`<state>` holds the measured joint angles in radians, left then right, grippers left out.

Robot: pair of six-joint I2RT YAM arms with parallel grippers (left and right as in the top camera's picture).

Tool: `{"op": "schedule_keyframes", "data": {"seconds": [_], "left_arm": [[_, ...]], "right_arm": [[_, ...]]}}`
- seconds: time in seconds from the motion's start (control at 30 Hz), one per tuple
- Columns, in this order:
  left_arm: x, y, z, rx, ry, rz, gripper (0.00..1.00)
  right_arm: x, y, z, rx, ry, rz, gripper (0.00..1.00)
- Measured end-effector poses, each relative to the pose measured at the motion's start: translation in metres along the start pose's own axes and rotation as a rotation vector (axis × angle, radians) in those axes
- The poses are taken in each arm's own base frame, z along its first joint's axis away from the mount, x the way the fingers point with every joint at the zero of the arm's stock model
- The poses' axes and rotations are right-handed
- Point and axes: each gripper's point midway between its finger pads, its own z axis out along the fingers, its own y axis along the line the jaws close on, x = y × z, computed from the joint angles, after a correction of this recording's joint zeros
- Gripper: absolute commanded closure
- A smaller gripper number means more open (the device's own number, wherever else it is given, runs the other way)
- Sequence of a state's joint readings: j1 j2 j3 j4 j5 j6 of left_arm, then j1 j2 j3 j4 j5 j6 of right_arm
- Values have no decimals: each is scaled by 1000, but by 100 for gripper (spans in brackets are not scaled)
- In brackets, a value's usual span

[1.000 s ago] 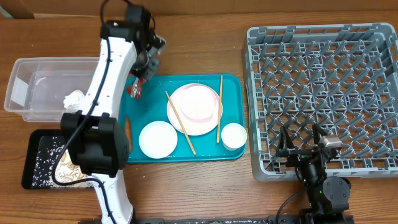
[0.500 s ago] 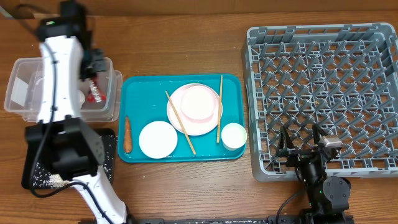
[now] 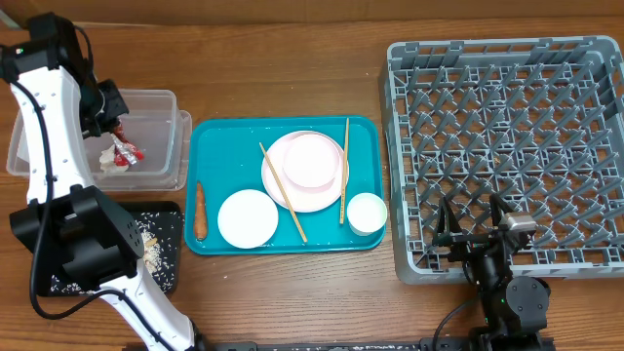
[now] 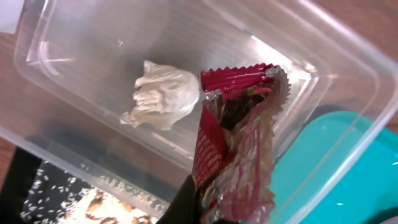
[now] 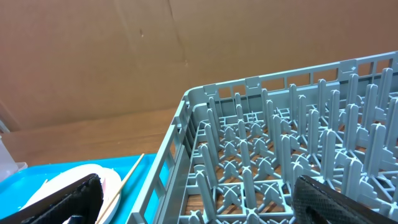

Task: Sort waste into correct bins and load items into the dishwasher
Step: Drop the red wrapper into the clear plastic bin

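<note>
The red-and-white wrapper [image 4: 239,137] hangs over the clear tub [image 3: 178,146] beside the tissue [image 4: 163,94], pinched at 1 end by the closed left gripper [image 3: 115,136]. It looks light, crinkly and slippery, so it is best held by a gathered end. Its long axis runs away from the fingers, with the serrated edge probably pointing down into the tub. The right gripper [image 3: 473,222] is spread wide and empty.

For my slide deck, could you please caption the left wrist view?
Left hand holds the red-and-white wrapper over the clear tub, a crumpled tissue lying inside.
</note>
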<state>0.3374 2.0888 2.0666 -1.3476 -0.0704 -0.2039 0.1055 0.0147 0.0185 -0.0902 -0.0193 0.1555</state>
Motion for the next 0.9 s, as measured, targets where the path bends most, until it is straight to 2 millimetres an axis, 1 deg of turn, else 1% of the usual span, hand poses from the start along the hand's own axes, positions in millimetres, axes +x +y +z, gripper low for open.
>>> {"op": "schedule_keyframes", "data": {"seconds": [0.07, 0.17, 0.23, 0.33, 0.37, 0.43, 0.47, 0.57, 0.63, 0.73, 0.83, 0.9], "left_arm": [[-4, -3, 0, 11, -15, -3, 92], [-8, -5, 1, 19, -32, -13, 94], [-8, -5, 6, 22, -33, -24, 96], [-5, -6, 17, 21, -23, -34, 95], [-4, -6, 21, 21, -20, -35, 93], [-2, -7, 28, 20, -14, -36, 76], [0, -7, 32, 20, -9, -43, 65], [1, -8, 39, 22, -8, -49, 62], [1, -8, 40, 23, -7, -50, 56], [3, -7, 40, 21, 2, -52, 53], [12, -9, 34, 31, 40, -50, 53], [14, -13, 22, 58, 57, -51, 55]], "right_arm": [[0, 0, 0, 0, 0, 0, 0], [0, 0, 0, 0, 0, 0, 0], [0, 0, 0, 0, 0, 1, 0], [0, 0, 0, 0, 0, 0, 0], [0, 0, 0, 0, 0, 0, 0], [0, 0, 0, 0, 0, 0, 0], [0, 0, 0, 0, 0, 0, 0], [0, 0, 0, 0, 0, 0, 0], [0, 0, 0, 0, 0, 0, 0], [0, 0, 0, 0, 0, 0, 0], [0, 0, 0, 0, 0, 0, 0], [0, 0, 0, 0, 0, 1, 0]]}}
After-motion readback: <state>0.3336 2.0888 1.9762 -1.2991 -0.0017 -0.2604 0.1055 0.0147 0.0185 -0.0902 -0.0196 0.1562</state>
